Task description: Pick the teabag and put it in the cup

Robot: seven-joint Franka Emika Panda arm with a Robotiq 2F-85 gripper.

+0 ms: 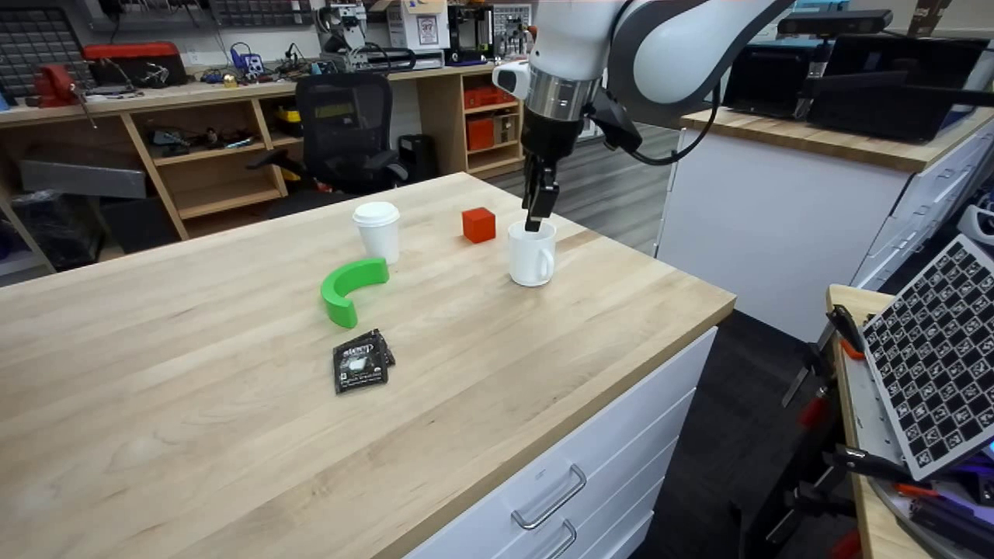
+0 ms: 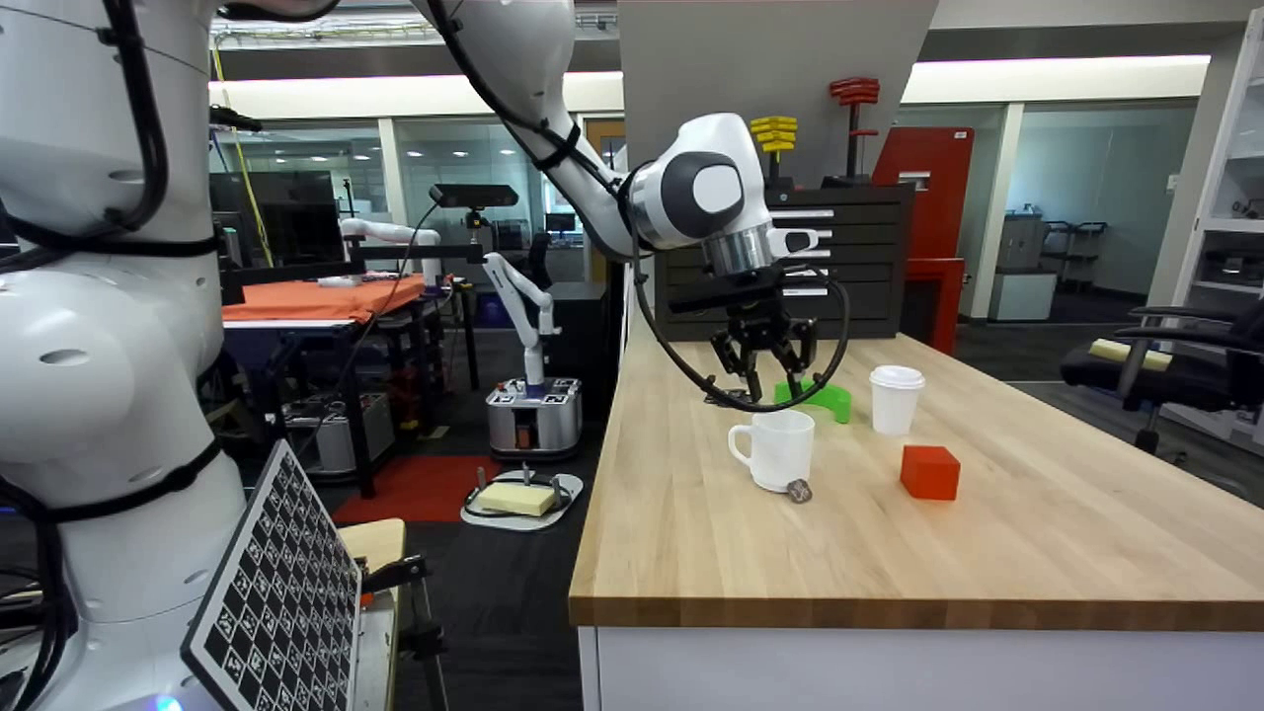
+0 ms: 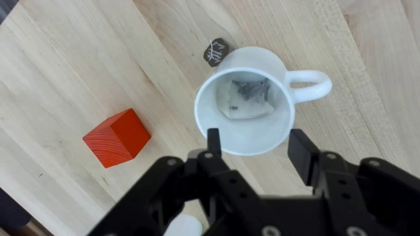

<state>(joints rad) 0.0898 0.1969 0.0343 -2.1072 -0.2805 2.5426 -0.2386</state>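
The squat white mug [image 1: 530,264] stands upright on the wooden table, and it also shows in an exterior view [image 2: 783,454] and the wrist view [image 3: 262,60]. The pale teabag [image 3: 247,103] lies inside the mug, against its inner wall and bottom, in the wrist view. Its small dark tag [image 3: 216,51] lies on the table beside the mug and shows in an exterior view [image 2: 799,491]. My gripper [image 3: 252,132] is open and empty, its fingers apart above the mug's rim; it also shows in both exterior views [image 1: 534,223] [image 2: 775,390]. The teabag is hidden in both exterior views.
A red cube [image 1: 479,225] sits near the mug. A lidded white paper cup [image 1: 378,233] and a green arc block [image 1: 342,293] stand further along the table. Black packets [image 1: 363,362] lie on the table. The table edge [image 1: 621,369] runs near the mug.
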